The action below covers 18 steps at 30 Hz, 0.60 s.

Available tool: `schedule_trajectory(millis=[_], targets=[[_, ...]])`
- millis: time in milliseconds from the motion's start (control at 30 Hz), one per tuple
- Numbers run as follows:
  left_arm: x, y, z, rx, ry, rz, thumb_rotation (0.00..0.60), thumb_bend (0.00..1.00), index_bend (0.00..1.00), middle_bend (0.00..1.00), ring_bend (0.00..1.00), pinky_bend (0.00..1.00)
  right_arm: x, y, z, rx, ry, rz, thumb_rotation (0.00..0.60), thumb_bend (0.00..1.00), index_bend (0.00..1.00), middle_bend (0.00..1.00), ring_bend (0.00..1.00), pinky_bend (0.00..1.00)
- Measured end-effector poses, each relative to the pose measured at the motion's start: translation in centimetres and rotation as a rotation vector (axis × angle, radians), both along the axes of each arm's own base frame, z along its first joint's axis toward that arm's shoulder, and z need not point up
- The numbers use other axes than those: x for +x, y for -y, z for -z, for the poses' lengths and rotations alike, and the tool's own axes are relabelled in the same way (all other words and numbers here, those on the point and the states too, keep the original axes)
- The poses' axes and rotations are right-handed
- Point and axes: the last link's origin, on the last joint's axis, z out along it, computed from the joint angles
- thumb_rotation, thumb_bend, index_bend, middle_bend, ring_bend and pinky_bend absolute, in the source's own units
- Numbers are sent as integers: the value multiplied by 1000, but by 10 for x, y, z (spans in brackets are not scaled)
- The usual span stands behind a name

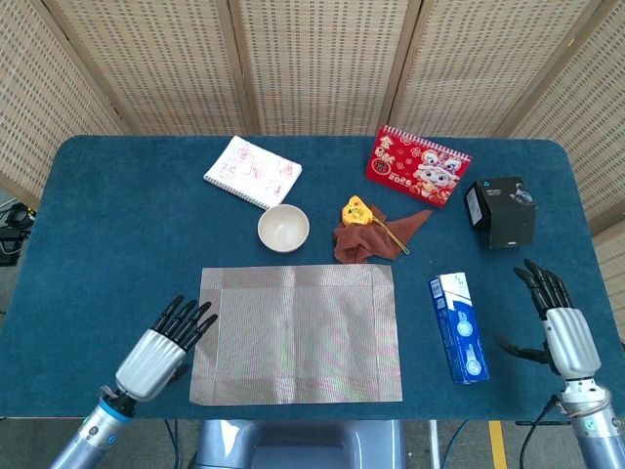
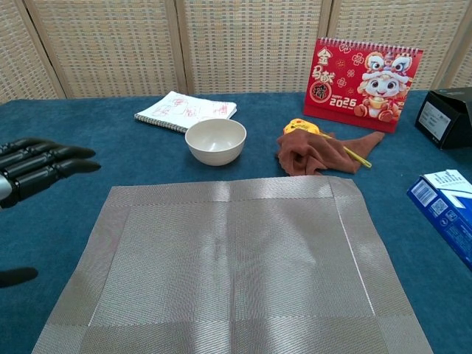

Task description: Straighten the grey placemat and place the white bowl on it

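The grey placemat [image 1: 298, 333] lies flat and square in the lower middle of the head view, its edges running with the table's, and it fills the lower half of the chest view [image 2: 228, 269]. The white bowl [image 1: 283, 229] stands upright on the blue tablecloth [image 1: 117, 234] just above the placemat's upper edge, left of centre, close to it but not on it. The left hand [image 1: 156, 350] hovers at the lower left, just beside the placemat's left edge and apart from it, fingers straight and slightly spread, holding nothing; in the chest view only its dark fingertips [image 2: 44, 164] show at the left border. The right hand [image 1: 559, 327] sits at the lower right, fingers extended and thumb out to the side, empty. Just left of it a blue and white box [image 1: 458, 328] lies lengthwise. Right of the bowl is a crumpled brown cloth [image 1: 369, 237] with a small yellow object [image 1: 354, 210] at its top. Further up lie a spiral notebook [image 1: 253, 172] in the upper left, a red 2026 desk calendar [image 1: 418, 164] and a black box [image 1: 502, 211] towards the right.
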Motion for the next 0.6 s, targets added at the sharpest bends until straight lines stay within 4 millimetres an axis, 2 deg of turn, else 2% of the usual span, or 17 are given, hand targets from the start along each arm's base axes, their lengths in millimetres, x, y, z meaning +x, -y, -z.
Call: schedule_trajectory(millis=[167, 300, 600], targets=[[7, -19, -7, 27, 17, -18, 600, 156, 115, 0, 0, 0, 1, -1, -2, -5, 3, 0, 600, 159, 114, 0, 0, 0], [15, -47, -7, 81, 2, -11, 600, 171, 171, 0, 0, 0, -1, 1, -2, -5, 5, 8, 600, 159, 114, 0, 0, 0], [39, -110, 30, 117, -53, -20, 600, 199, 244, 0, 0, 0, -7, 4, 0, 5, 5, 29, 600, 159, 114, 0, 0, 0]])
